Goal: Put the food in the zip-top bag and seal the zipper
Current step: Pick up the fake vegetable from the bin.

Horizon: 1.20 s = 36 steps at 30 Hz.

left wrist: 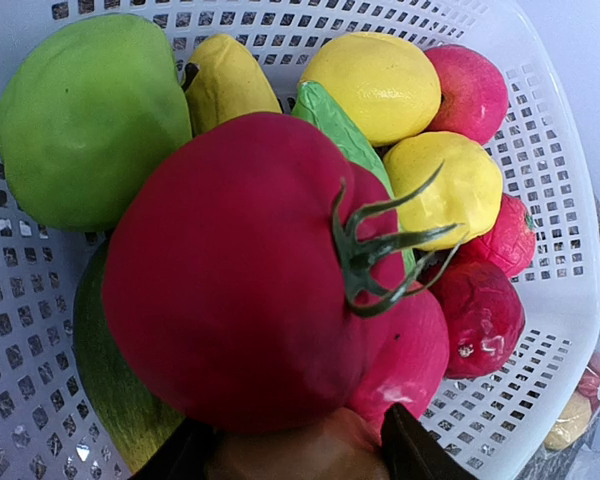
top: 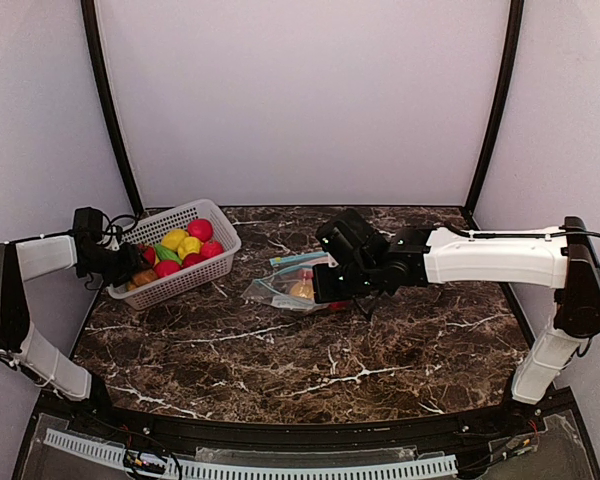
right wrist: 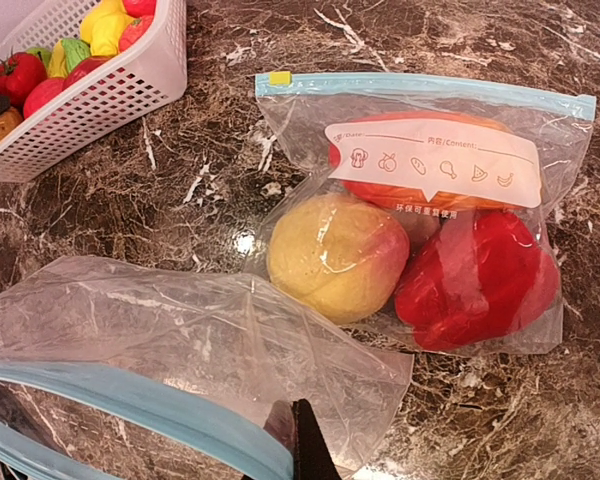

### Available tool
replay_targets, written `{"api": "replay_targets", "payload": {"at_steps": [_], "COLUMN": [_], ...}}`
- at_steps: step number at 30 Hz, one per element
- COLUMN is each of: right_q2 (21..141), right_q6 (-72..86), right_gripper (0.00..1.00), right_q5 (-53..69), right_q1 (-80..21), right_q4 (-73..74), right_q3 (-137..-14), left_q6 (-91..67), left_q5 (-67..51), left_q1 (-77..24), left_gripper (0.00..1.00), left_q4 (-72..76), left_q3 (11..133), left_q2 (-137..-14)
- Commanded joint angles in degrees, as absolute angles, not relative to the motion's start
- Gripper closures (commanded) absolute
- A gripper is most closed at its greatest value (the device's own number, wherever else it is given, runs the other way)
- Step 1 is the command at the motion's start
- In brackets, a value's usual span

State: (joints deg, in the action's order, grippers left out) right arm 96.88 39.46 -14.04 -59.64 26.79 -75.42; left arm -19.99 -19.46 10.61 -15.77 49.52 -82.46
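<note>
Checking in from the remote desk. My left gripper is down in the white plastic lattice basket, and its wrist cam is mostly filled by a big matte red tomato with a spidery green stalk. The two dark fingers sit spread either side of a brownish piece right under the tomato. I honestly can't tell if they're clamped on anything. Packed around it are a smooth lime-green fruit, two chunky lemons, a ribbed green pod and a couple of bumpy red pieces.

Over on the dark, white-veined marble table, the right gripper looks pinched together on the crinkly film of a flat, clear empty bag, right by its pale blue zip strip. Just beyond that lies a second bag with a white printed label. It's bulging with a round yellow-and-blush fruit, a glossy red pepper and something orange tucked behind the label. Its blue strip runs straight along the top edge, but whether it's pressed closed I can't make out.
</note>
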Motion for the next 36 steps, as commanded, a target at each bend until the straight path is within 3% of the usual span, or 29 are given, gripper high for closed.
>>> {"api": "replay_targets", "payload": {"at_steps": [1,17,24,36], "right_q2": [96.7,96.0,96.8,97.3], "right_q6": [39.0,39.0,38.3,38.6], "right_gripper": [1.0,1.0,1.0,1.0], "right_q5": [-13.9,-14.2,-13.8,-12.0], "right_q1": [-60.1,-60.1,-60.1,-60.1], "right_q4": [25.4,25.5,25.8,26.4], "right_q3": [-75.8,-75.7,-77.0,-78.6], "left_q6": [-18.0,-17.6,-23.3,-27.6], "left_q5": [-17.9,-18.8,-14.7,-5.1], "left_q1": [10.3,8.4,-7.5,-39.3], "left_gripper": [0.53,0.58,0.59,0.6], "left_q4": [-20.5,-21.7,-20.2,-6.8], "left_q3": [50.2,52.9,54.0,56.3], "left_q2": [-82.3,-61.5,-51.4,-54.6]}}
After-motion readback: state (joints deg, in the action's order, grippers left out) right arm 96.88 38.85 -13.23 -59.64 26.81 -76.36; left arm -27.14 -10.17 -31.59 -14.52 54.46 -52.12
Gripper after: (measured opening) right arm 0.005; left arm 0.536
